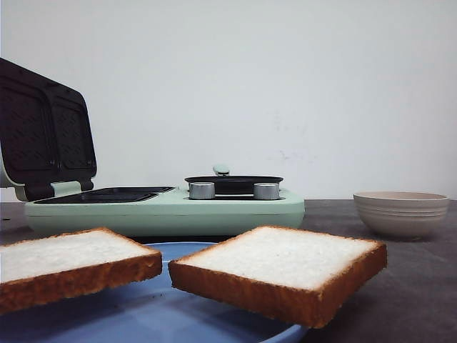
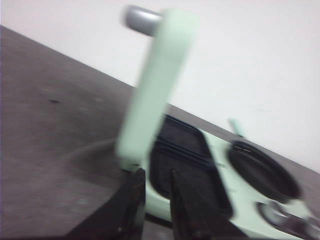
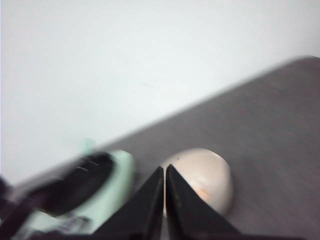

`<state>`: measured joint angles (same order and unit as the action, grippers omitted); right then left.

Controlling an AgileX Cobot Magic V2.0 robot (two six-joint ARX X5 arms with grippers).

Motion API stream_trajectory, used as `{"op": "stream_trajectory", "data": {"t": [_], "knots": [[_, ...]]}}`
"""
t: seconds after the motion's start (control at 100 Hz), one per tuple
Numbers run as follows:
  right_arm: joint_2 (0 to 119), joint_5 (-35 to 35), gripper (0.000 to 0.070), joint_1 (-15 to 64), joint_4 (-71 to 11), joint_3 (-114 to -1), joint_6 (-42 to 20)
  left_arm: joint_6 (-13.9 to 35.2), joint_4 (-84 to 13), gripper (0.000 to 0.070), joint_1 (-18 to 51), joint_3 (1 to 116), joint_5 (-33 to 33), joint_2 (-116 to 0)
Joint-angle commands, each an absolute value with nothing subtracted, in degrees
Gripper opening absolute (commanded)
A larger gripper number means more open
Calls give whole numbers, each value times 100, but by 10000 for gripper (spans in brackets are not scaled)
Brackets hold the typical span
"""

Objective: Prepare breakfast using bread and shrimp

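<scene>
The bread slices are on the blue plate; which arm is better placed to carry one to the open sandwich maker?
Probably the left. The left gripper already hangs beside the sandwich maker and its open lid, while the right gripper is near the bowl, farther from it.

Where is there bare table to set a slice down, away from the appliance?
Bare dark table shows right of the blue plate, in front of the beige bowl, and between the bowl and the green breakfast maker. The plate itself is crowded: both bread slices overhang it.
</scene>
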<state>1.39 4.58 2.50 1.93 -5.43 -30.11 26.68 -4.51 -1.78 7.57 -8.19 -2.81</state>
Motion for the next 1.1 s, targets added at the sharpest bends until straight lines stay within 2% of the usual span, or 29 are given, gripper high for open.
{"op": "stream_trajectory", "data": {"t": [0.0, 0.24, 0.43, 0.48, 0.51, 0.58, 0.61, 0.64, 0.7, 0.83, 1.09], "knots": [[311, 495, 0, 248, 250, -993, -3022, 2558, -537, 13, -185, 1319, -869, -539], [1706, 845, 0, 261, -456, -2799, -1732, 1747, -1372, 12, -67, 3570, -972, -2285], [2215, 1337, 0, 261, -534, -3489, -1645, 1441, -1732, 34, 207, 4499, -972, -2838], [2237, 1527, 57, 263, -537, -3518, -1653, 1441, -1739, 81, 283, 4510, -972, -2836], [2235, 1627, 140, 268, -545, -3522, -1671, 1441, -1806, 144, 320, 4510, -972, -2836], [2233, 1776, 366, 292, -626, -3527, -1831, 1463, -2134, 344, 390, 4510, -969, -2838], [2233, 1852, 428, 298, -687, -3527, -1914, 1474, -2331, 408, 412, 4510, -972, -2845], [2233, 1946, 460, 305, -755, -3527, -1979, 1509, -2543, 438, 432, 4510, -969, -2862], [2233, 2097, 483, 327, -899, -3527, -2062, 1658, -3028, 438, 460, 4510, -980, -2936], [2233, 2241, 485, 351, -1216, -3527, -2067, 1870, -3861, 439, 458, 4510, -1197, -3236], [2220, 2252, 484, 569, -1723, -3527, -2053, 1883, -4971, 440, 458, 4510, -2279, -4359]]}}
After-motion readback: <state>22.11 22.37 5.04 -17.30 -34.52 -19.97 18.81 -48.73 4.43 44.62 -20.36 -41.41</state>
